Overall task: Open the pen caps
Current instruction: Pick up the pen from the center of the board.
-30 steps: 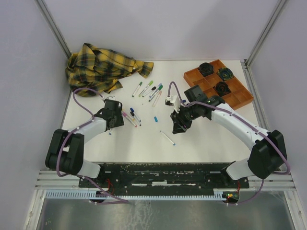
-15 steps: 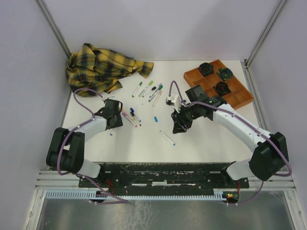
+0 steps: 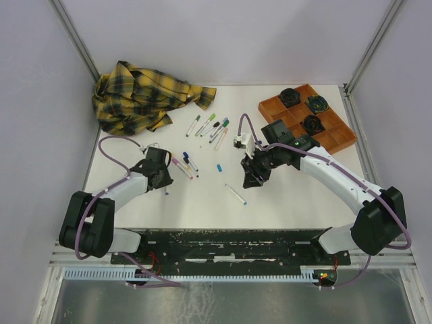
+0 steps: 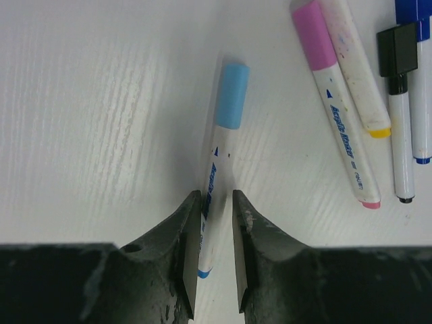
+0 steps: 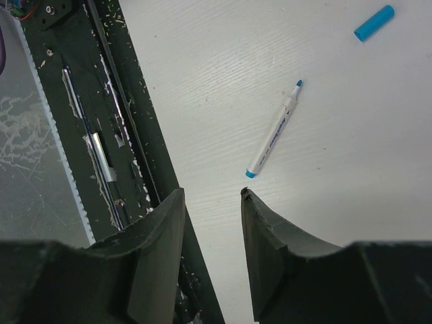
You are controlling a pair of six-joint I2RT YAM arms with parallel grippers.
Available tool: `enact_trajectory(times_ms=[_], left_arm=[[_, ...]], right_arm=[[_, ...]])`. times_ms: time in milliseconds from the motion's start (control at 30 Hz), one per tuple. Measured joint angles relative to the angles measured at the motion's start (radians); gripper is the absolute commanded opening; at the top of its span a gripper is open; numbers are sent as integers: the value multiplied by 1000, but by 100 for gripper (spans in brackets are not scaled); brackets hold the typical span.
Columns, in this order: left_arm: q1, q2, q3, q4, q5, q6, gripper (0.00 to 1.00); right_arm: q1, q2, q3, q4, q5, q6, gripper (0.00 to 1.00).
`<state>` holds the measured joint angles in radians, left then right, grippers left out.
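The left gripper [image 4: 217, 202] is low over the white surface [image 4: 101, 101], its jaws narrowed onto either side of a thin white plastic pen barrel [image 4: 214, 182]; whether they already press it I cannot tell, since shadow fills the slim gaps. That barrel wears its cylindrical light blue plastic cap [image 4: 233, 94], pointing away from the gripper. Just beside it lies a white pen with a pink plastic cap [image 4: 312, 34], and further over one with a black cap [image 4: 397, 48]. The right gripper [image 5: 209, 196] hangs above the surface's middle, jaws apart and empty. Beyond it lies an uncapped white pen with a blue tip [image 5: 273, 131], and well apart from that a loose blue cap [image 5: 373, 22]. Farther off sit more capped pens [image 3: 212, 126], a crumpled yellow plaid cloth [image 3: 145, 94] and an orange compartment tray [image 3: 334, 140].
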<state>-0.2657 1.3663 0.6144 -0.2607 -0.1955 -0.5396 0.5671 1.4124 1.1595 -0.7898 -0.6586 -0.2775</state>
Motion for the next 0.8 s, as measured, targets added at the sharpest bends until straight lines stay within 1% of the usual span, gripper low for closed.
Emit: enact_trajectory(times_ms=[267, 800], left_arm=[[-43, -7, -9, -4, -24, -35, 32], [-101, 89, 69, -38, -148, -46, 31]], right_arm=[[0, 0, 0, -2, 0, 0, 47], [-5, 0, 0, -2, -15, 0, 47]])
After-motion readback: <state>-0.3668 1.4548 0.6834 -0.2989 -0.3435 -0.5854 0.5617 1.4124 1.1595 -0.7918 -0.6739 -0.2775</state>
